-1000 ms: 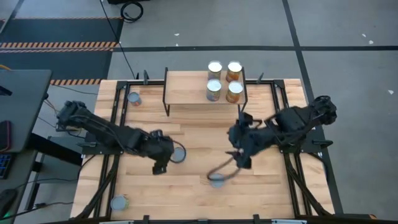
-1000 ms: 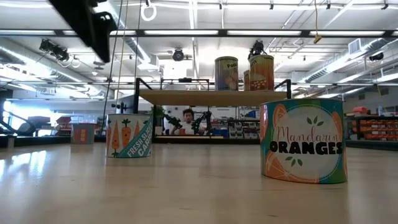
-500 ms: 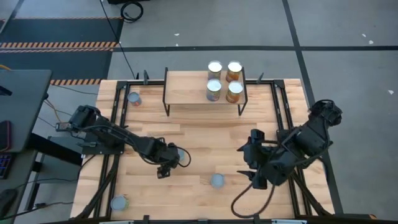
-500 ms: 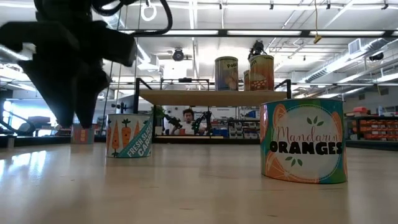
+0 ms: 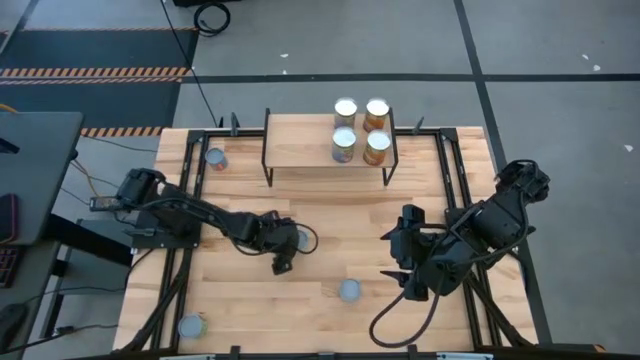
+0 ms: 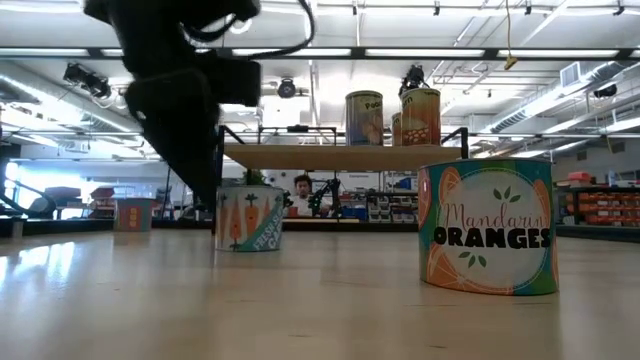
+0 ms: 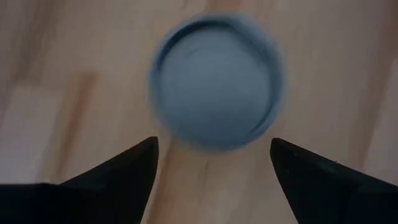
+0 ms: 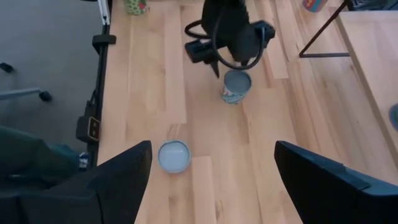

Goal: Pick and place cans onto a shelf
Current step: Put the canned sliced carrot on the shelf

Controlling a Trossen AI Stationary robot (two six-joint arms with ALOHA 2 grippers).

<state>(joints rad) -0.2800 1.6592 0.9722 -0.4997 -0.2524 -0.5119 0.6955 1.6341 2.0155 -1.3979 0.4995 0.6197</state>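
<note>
A carrot-label can (image 5: 296, 238) with a silver top stands on the table left of centre. It also shows in the low view (image 6: 250, 218) and in the left wrist view (image 7: 216, 81). My left gripper (image 5: 283, 252) is open and low at the can's left side. In its wrist view (image 7: 212, 142) the can's top lies just ahead of the two fingertips. A mandarin-oranges can (image 5: 349, 290) stands near the front. My right gripper (image 5: 393, 262) is open and empty to the right of it. The shelf (image 5: 300, 150) at the far side carries several cans (image 5: 360, 128). My left gripper has one dark finger (image 6: 208, 185) against the carrot can's side wall that faces the table's left (image 6: 220, 215). The finger points down from above. The can stands on the table. Whether the second finger touches it, I cannot tell.
A can (image 5: 215, 158) stands at the far left beside the table's black rail. Another can (image 5: 190, 325) stands at the near left corner. The mandarin-oranges can is large in the low view (image 6: 488, 225). A person shows in the room beyond the table (image 6: 300, 195).
My left gripper has come down and gone toward the table's right, up to the carrot can. The can has slid a little toward the table's right and stays standing. My right gripper has drawn back from the mandarin-oranges can toward the near right, then kept still.
</note>
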